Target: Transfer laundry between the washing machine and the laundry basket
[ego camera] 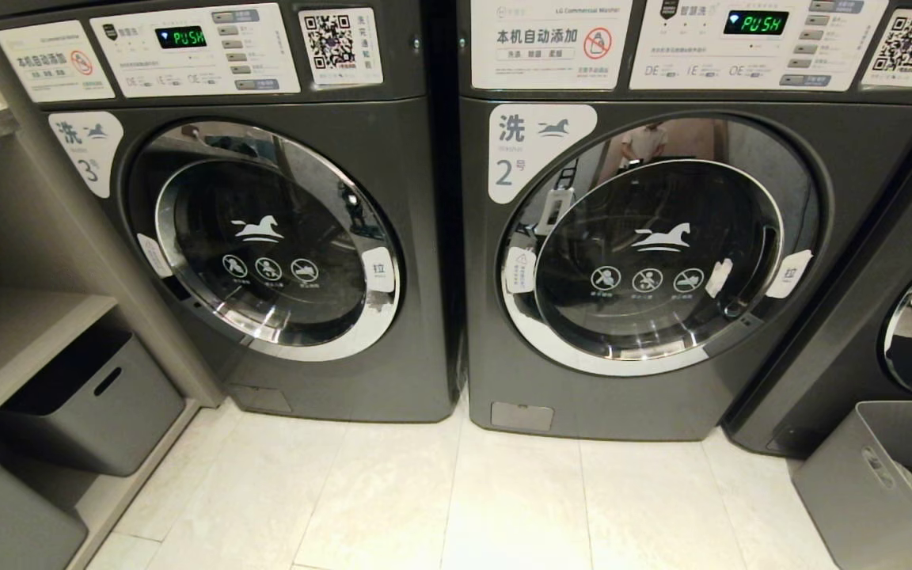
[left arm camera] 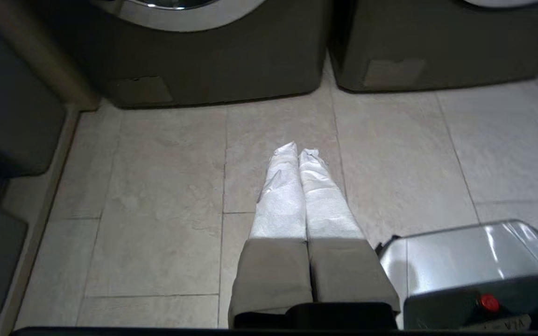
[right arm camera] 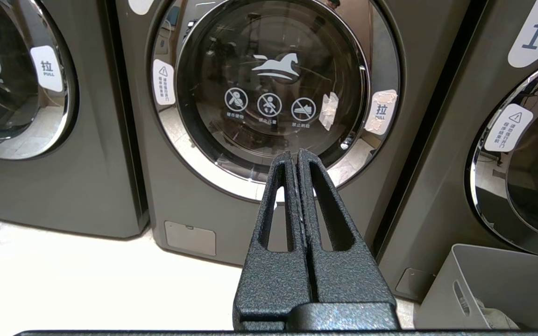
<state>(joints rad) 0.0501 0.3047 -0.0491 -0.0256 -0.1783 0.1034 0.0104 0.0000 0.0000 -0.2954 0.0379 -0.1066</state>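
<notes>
You had nothing in hand: the right gripper (right arm camera: pixel 297 156) was closed and empty, the washing machine (right arm camera: pixel 269 116) door closed ahead, the laundry basket (right arm camera: pixel 488 289) low beside it. The left gripper (left arm camera: pixel 298 151), closed, faced floor. Opening that door likely came next.

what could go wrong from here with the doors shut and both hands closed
1. Washer 2's door is closed and its pull tab looks worn, so a hand may slip off it.
2. The right hand is shut and must open before it can hook the tab.
3. The laundry basket sits close beside washer 2 on the right; an opening door or a reaching arm might knock it. The left hand, also shut, points at the floor.
</notes>
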